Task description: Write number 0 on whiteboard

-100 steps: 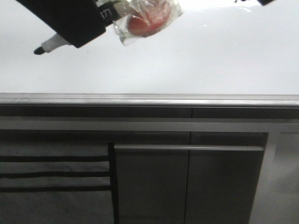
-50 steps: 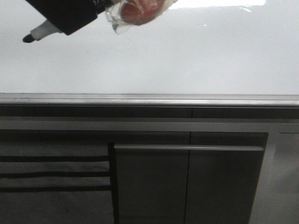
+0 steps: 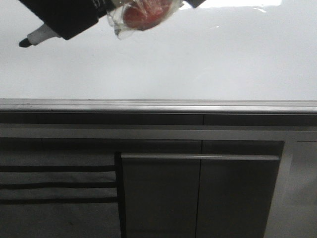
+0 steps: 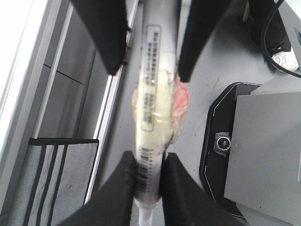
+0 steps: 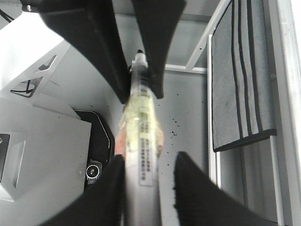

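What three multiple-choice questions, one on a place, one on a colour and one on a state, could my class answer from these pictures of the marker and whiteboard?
1. In the front view, where is the marker?
A. upper left, in front of the whiteboard
B. lower right, by the cabinet
C. lying on the grey rail

2. What colour is its tip?
A. red
B. black
C. green

3. What state is the visible part of the whiteboard in?
A. full of writing
B. bare, nothing drawn
C. half wiped, smeared

Answers: 1 A, the marker pokes out at the top left corner; 2 B, the tip is dark black against the white; 3 B, only glare shows on the board.
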{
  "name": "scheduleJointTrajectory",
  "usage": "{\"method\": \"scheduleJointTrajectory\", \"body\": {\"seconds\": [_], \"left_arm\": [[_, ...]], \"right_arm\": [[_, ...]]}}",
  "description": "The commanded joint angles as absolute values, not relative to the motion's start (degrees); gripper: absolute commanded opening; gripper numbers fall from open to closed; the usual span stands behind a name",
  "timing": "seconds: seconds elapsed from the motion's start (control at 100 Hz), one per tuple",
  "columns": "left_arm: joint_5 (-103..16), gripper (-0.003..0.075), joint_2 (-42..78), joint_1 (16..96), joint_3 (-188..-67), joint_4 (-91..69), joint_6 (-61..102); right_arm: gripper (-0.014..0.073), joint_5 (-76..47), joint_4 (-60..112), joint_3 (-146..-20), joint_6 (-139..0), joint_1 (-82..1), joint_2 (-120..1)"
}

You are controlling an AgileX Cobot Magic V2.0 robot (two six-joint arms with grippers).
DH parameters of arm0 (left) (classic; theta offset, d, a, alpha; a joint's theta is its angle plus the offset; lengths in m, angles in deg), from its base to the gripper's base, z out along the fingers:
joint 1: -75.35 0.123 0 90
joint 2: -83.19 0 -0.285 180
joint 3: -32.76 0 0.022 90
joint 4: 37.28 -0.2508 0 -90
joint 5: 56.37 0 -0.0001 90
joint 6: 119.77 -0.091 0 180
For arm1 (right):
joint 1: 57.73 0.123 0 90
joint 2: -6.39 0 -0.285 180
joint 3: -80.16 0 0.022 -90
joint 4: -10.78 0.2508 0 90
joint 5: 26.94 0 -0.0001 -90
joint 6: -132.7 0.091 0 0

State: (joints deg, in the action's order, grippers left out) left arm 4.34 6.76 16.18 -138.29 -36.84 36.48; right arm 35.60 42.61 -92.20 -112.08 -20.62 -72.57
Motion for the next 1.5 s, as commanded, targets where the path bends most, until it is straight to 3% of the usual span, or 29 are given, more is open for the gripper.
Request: {"method": "scheduleJointTrajectory", "body": {"seconds": [0.0,0.12,0.3,0.37,0.5,0.59,0.81,0.98,1.1,1.28,1.49], "left_arm": [[2.1,-0.002,7.7,15.8,-140.2,-36.4,36.5],[2.1,-0.002,7.7,15.8,-140.2,-36.4,36.5],[2.1,0.0003,7.7,15.8,-140.2,-36.4,36.5],[2.1,0.0092,7.7,15.9,-140.2,-36.6,36.5],[0.5,0.0335,8.4,17.8,-140.2,-36.9,37.6],[-2.7,0.0411,10.7,20.1,-139.7,-36.9,39.6],[-11.2,0.041,21.1,26.5,-134.0,-36.5,44.2],[-18.7,0.041,30.7,33.5,-125.6,-36.5,51.9],[-23.1,0.041,37.3,39.7,-119.4,-36.9,58.4],[-29.3,0.041,42.0,47.3,-112.2,-36.8,61.1],[-30.6,0.041,41.3,52.6,-110.6,-34.1,61.1]], "right_arm": [[0.0096,34.3,45.0,-94.1,-112.7,-20.6,-71.6],[-0.0022,34.4,45.0,-94.1,-112.7,-20.6,-71.6],[-0.0047,34.4,45.5,-94.1,-112.7,-20.6,-71.6],[-0.0047,34.7,46.3,-94.1,-112.7,-20.6,-71.6],[-0.0047,34.7,46.7,-94.1,-111.4,-21.3,-71.4],[-0.0047,34.7,47.2,-94.0,-109.3,-23.2,-70.2],[-0.0047,33.3,51.0,-88.9,-107.6,-33.2,-63.2],[-0.0047,21.2,54.0,-79.6,-94.6,-46.1,-56.6],[-0.0047,19.4,55.6,-73.6,-93.2,-52.2,-53.5],[-0.0047,18.9,60.7,-68.2,-93.1,-53.2,-53.6],[-0.0047,16.3,58.8,-72.3,-88.4,-52.1,-58.4]]}}
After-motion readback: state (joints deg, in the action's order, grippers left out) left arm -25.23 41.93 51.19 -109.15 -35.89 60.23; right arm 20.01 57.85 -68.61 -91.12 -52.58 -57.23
